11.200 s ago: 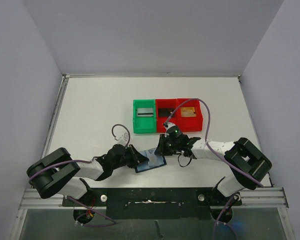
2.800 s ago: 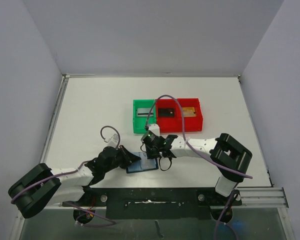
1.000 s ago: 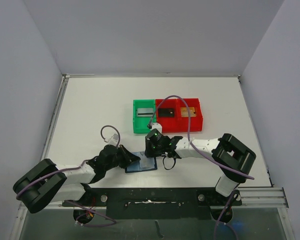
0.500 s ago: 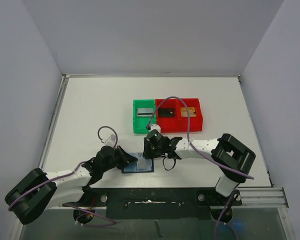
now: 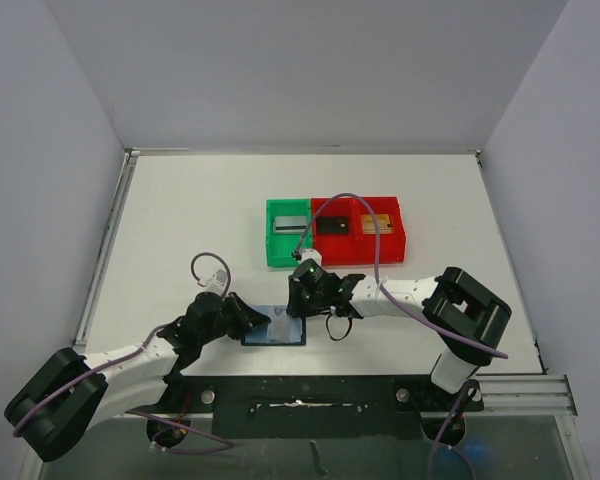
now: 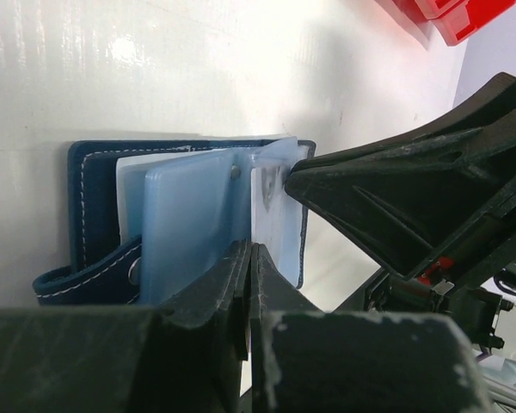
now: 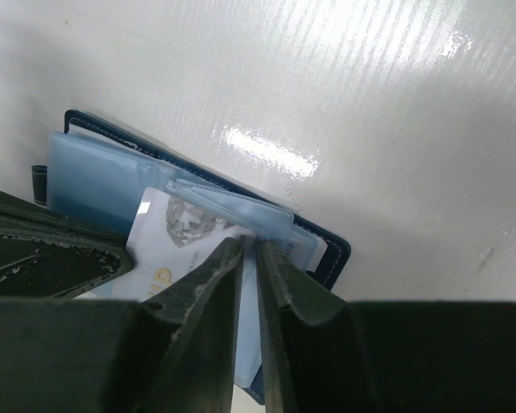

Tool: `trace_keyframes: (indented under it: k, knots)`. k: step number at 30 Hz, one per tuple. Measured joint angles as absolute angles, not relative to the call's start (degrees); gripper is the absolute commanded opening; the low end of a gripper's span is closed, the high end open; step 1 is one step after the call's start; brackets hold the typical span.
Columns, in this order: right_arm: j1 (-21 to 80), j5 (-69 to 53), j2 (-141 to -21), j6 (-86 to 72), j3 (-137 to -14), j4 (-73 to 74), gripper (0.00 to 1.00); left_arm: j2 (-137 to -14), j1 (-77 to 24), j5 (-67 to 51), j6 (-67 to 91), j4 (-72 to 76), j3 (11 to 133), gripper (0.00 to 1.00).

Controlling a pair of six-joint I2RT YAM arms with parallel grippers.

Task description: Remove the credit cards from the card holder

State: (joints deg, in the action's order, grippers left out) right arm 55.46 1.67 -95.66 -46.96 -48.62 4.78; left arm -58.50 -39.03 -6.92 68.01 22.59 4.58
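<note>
The card holder (image 5: 265,337) lies open near the front edge, a navy wallet (image 6: 99,185) with pale blue pocket panels. My left gripper (image 5: 263,319) is shut (image 6: 251,251) on one pale blue panel. A white credit card (image 7: 176,237) with gold lettering pokes out of a pocket; its edge (image 6: 271,202) stands beside that panel. My right gripper (image 5: 293,311) sits at the card's corner (image 7: 251,245), jaws a narrow slit apart; whether they pinch card or pocket flap is unclear. Three more credit cards rest in bins: silver-grey (image 5: 291,224), black (image 5: 330,226), gold (image 5: 378,223).
A green bin (image 5: 273,245) and two joined red bins (image 5: 400,240) stand in a row behind the wallet, mid-table. Purple cables loop over both arms. The metal rail runs along the table's near edge just below the wallet.
The card holder and my left gripper have slid a little to the left. My right gripper stayed at the wallet and its jaws kept the same opening.
</note>
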Motion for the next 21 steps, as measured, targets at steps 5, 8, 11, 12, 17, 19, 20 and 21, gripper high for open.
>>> trace_keyframes:
  k: [5,8,11,12,17,19,20,21]
  knots:
    - [55.42,1.43,-95.66,-46.81,-48.62,4.75,0.17,-57.87,-38.44,-7.84,67.46,22.81,3.57,0.00]
    - [55.05,0.32,-95.18,-46.74,-47.94,4.01,0.24,-56.80,-38.15,-8.19,67.33,22.90,2.87,0.00]
    - [54.54,-1.50,-93.32,-46.78,-46.11,3.40,0.30,-56.16,-38.04,-8.23,67.35,23.14,2.52,0.00]
    - [54.33,-2.50,-92.47,-46.87,-45.21,3.25,0.33,-55.90,-38.02,-8.25,67.48,23.53,2.22,0.00]
    - [53.69,-7.11,-90.11,-48.66,-40.82,0.36,0.37,-54.08,-37.91,-8.38,69.06,26.09,0.27,0.00]
    - [53.58,-8.88,-89.93,-50.24,-39.13,-2.96,0.37,-53.45,-37.82,-8.40,69.73,26.76,0.25,0.00]
    - [53.52,-9.91,-89.89,-51.33,-38.11,-4.97,0.36,-53.08,-37.78,-8.38,69.91,27.18,0.25,0.00]
    - [53.43,-10.94,-89.89,-52.23,-37.30,-6.74,0.36,-52.77,-37.76,-8.40,70.08,27.44,0.25,0.00]
